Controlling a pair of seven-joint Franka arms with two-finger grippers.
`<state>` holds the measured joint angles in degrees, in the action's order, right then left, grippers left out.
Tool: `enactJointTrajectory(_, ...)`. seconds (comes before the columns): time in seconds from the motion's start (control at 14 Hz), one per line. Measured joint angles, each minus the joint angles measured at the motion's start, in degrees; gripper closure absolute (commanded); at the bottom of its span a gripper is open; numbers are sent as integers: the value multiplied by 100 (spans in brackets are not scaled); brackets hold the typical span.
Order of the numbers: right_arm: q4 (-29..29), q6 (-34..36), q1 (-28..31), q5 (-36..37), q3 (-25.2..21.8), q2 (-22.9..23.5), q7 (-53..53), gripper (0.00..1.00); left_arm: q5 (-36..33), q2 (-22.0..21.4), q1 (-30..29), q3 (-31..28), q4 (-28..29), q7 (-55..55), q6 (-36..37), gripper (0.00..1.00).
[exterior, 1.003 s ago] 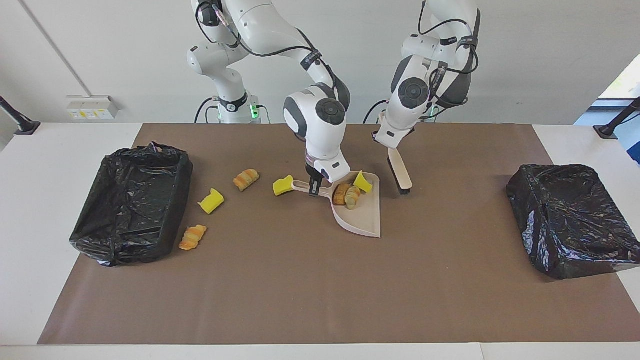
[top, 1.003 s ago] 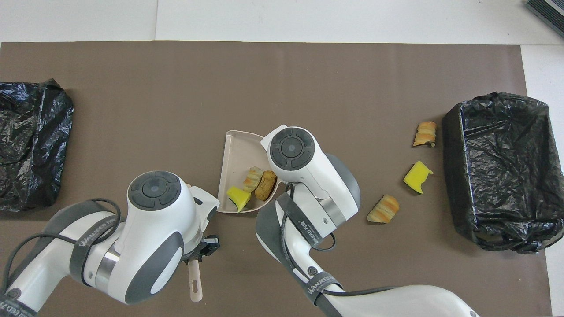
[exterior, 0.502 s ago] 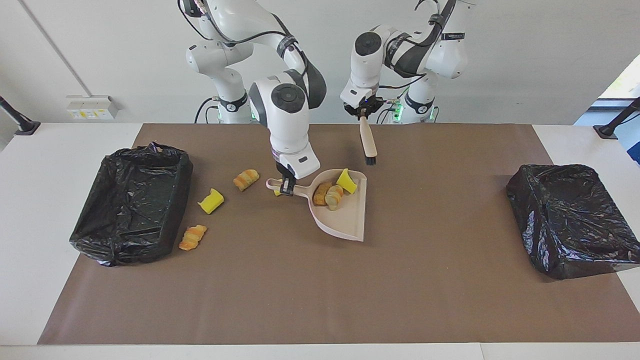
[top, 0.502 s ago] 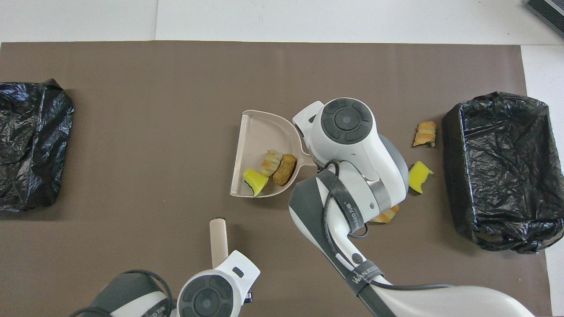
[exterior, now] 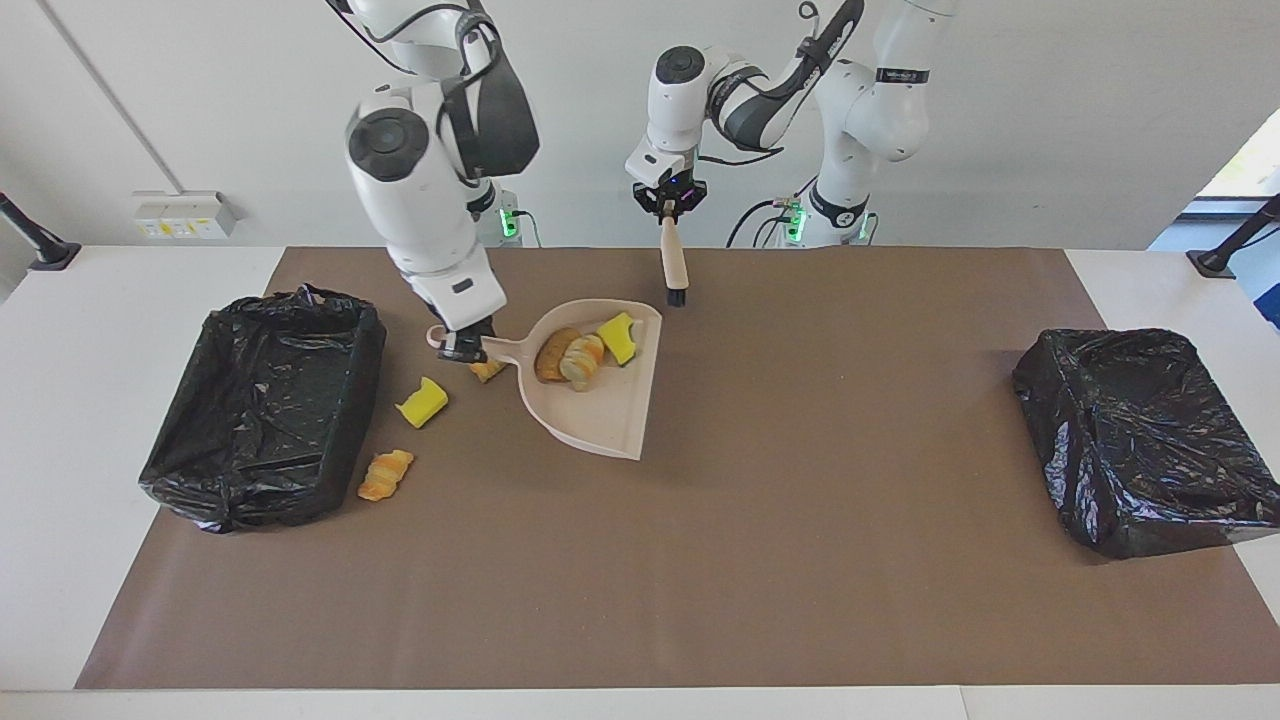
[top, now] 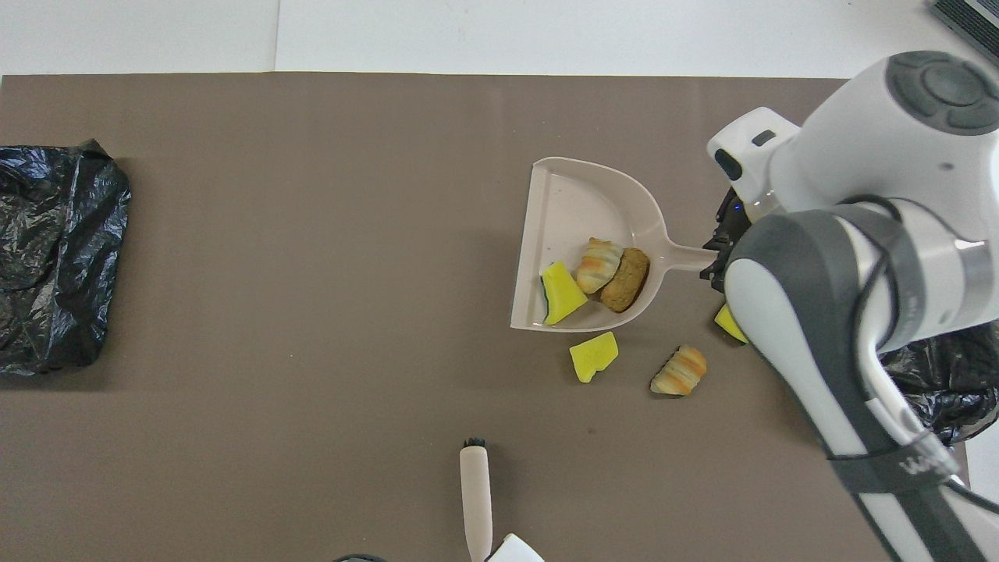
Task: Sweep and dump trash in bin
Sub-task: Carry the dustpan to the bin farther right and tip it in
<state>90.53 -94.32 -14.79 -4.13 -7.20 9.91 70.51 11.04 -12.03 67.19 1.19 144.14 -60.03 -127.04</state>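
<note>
Trash (exterior: 578, 357) in dustpan (exterior: 600, 405), handle clamped in right pincer (exterior: 462, 349), airborne.

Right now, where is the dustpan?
The right gripper holds the dustpan by its handle, lifted above the mat, near the bin at the right arm's end.

A white tabletop (exterior: 90, 420) carries a large brown mat (exterior: 700, 580) that covers most of it, leaving bare white strips at both ends and along the edge farthest from the robots. A black post (exterior: 35, 243) stands at the right arm's end and another black post (exterior: 1232, 243) at the left arm's end. A white socket box (exterior: 183, 214) sits low on the pale wall (exterior: 1050, 120). A dark ribbed thing (top: 968, 19) lies at the overhead view's corner; what it is cannot be told.
</note>
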Motion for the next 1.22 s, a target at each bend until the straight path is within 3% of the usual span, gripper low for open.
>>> enactJointTrajectory(0.22, -38, 298, 863, -4, -31, -230, 760, 100, 6, 426, 85, -2, -28, -60, -228, 97)
enactJointTrajectory(0.43, -39, 400, 1852, 45, -63, -342, 1543, 100, 6, 448, 67, -77, -115, -57, -197, 97)
enactJointTrajectory(0.79, -43, -61, 3092, 1030, -107, -363, 2725, 100, 434, 448, -175, -151, -380, 312, 570, 97)
enactJointTrajectory(0.86, -42, -176, 3225, 1269, -110, -366, 2846, 100, 582, 448, -256, -157, -396, 508, 677, 81)
enactJointTrajectory(0.93, -26, -302, 3307, 1589, -111, -371, 2897, 100, 673, 449, -325, -164, -398, 682, 735, 57)
enactJointTrajectory(1.0, 35, -522, 3331, 1977, -112, -388, 2898, 100, 725, 451, -378, -168, -398, 817, 765, 45)
enactJointTrajectory(1.08, 154, -777, 3309, 2322, -103, -415, 2898, 100, 744, 452, -394, -175, -398, 876, 779, 15)
enactJointTrajectory(1.15, 302, -984, 3268, 2652, -74, -431, 2898, 100, 752, 452, -395, -178, -398, 887, 786, 0)
enactJointTrajectory(1.22, 458, -1133, 3189, 2932, -54, -431, 2898, 100, 756, 453, -405, -182, -405, 888, 788, 0)
